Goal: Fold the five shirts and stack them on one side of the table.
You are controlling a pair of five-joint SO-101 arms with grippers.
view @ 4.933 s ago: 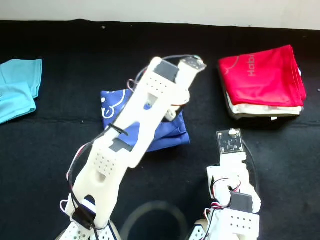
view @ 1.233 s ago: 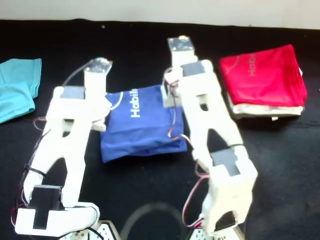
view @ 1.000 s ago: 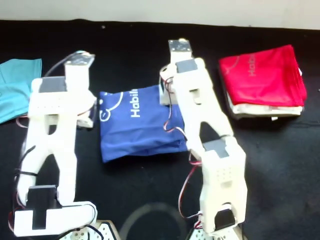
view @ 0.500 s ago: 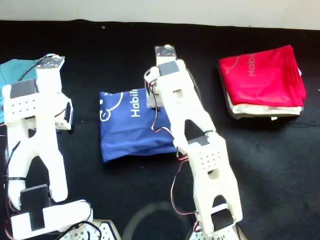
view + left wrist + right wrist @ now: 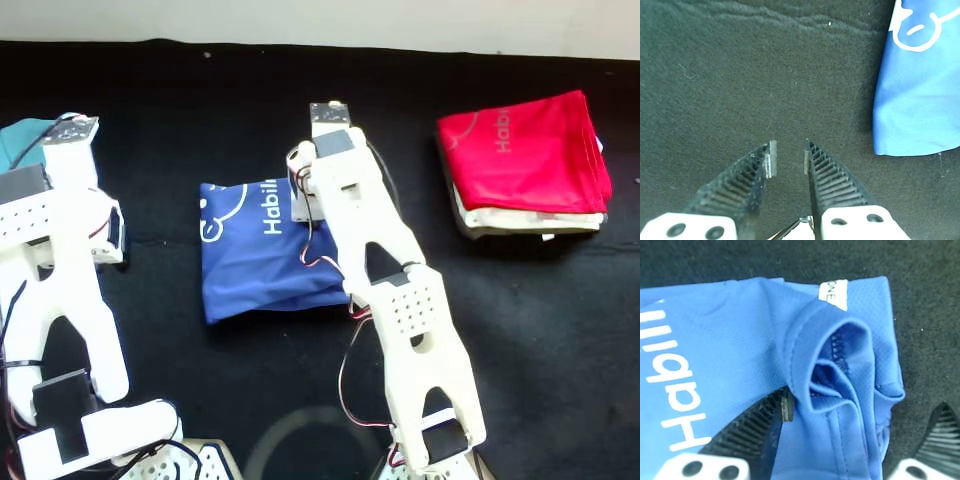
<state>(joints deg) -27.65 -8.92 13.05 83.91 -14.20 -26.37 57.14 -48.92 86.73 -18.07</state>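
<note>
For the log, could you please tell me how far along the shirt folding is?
Done: red shirt folded on a cream shirt at one side. In hand: folded blue shirt, its edge inside the open right gripper. To do: stacking it, and the teal shirt at the opposite side; left gripper hangs open over bare table.

Looks like a robotics test bench to me, though lab or hobby room I can't say. The left arm (image 5: pixel 60 260) and the right arm (image 5: pixel 385 270) are white plastic shells dotted with screw holes, standing side by side at the near edge with bare wires (image 5: pixel 341 370) looping off the joints. The table (image 5: pixel 560 330) is draped in plain black cloth that runs up to a pale wall (image 5: pixel 400 20), with a blue shirt (image 5: pixel 255 265), a red shirt (image 5: pixel 525 150) stacked on a cream shirt (image 5: pixel 520 222), and a teal shirt (image 5: pixel 20 135) laid out on it.
</note>
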